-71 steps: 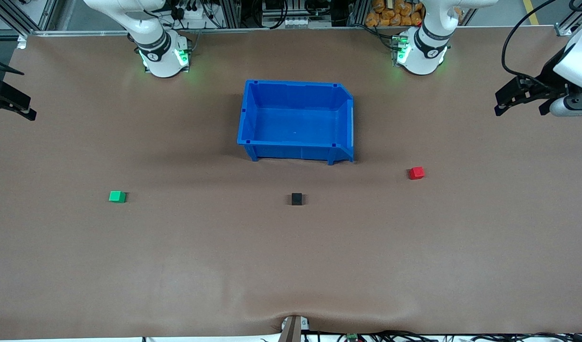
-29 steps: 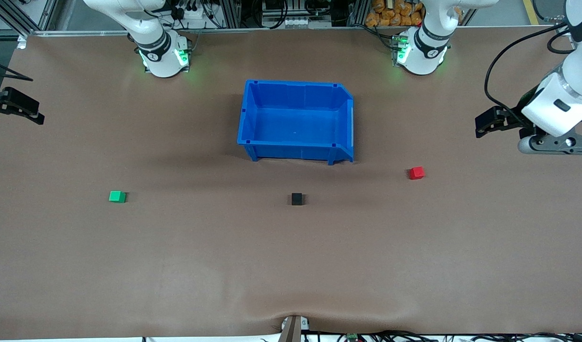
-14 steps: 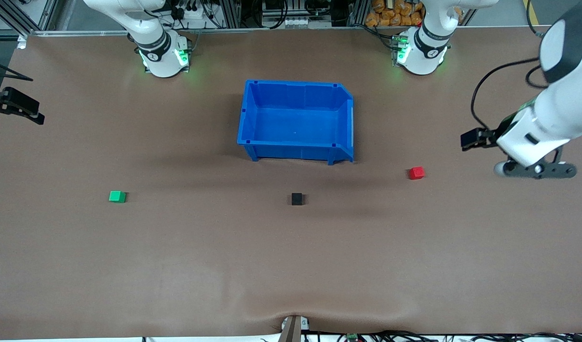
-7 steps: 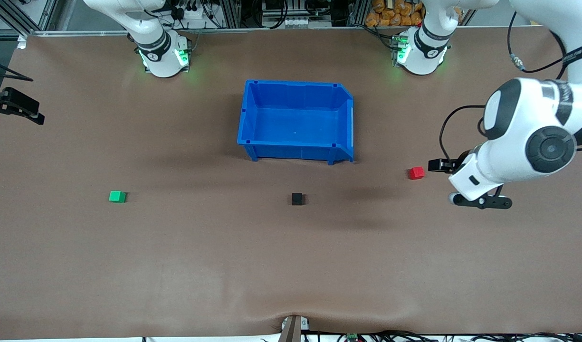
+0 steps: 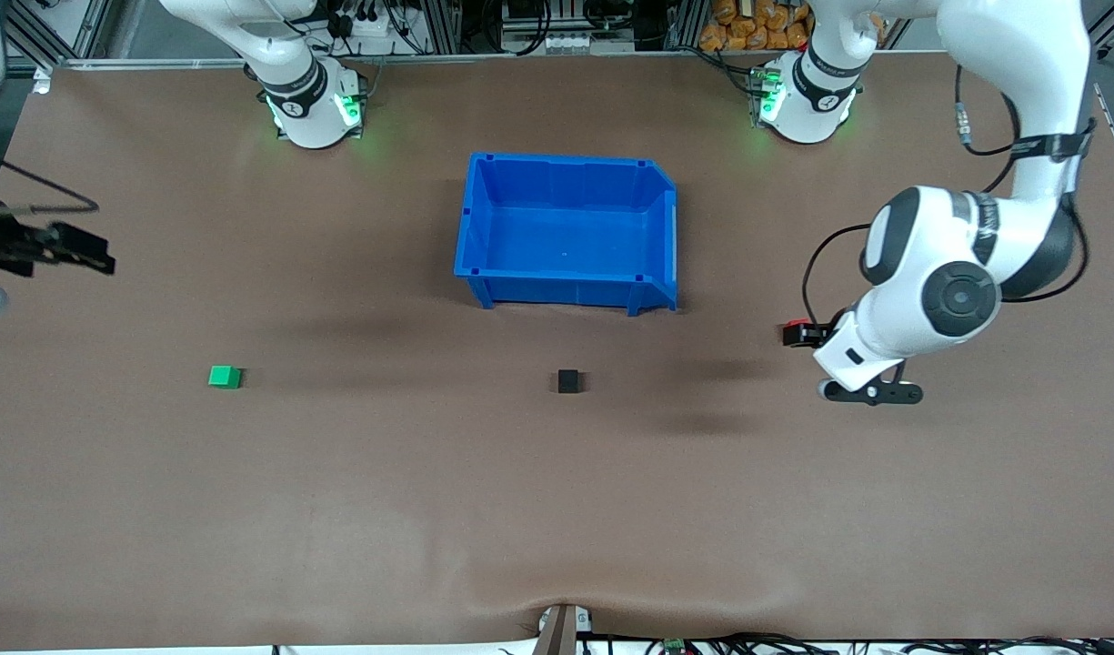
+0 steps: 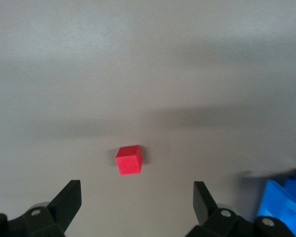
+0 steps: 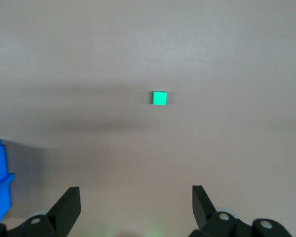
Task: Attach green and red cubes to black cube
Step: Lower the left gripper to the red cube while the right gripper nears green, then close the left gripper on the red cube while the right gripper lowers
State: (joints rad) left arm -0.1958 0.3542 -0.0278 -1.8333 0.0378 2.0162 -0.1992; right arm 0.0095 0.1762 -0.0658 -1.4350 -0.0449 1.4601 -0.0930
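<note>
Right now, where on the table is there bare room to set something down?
The wide brown stretch of table nearer the front camera than the green cube and black cube is bare. So is the strip between those two cubes. It is crowded at the red cube, where the left gripper hovers, jaws open.

White arms, black joints, cables, green-lit bases.

Brown matte table cover fills view, slightly rippled at near edge. Aluminium framing, cables, orange items along far edge. Soft shadows, even overhead light.
</note>
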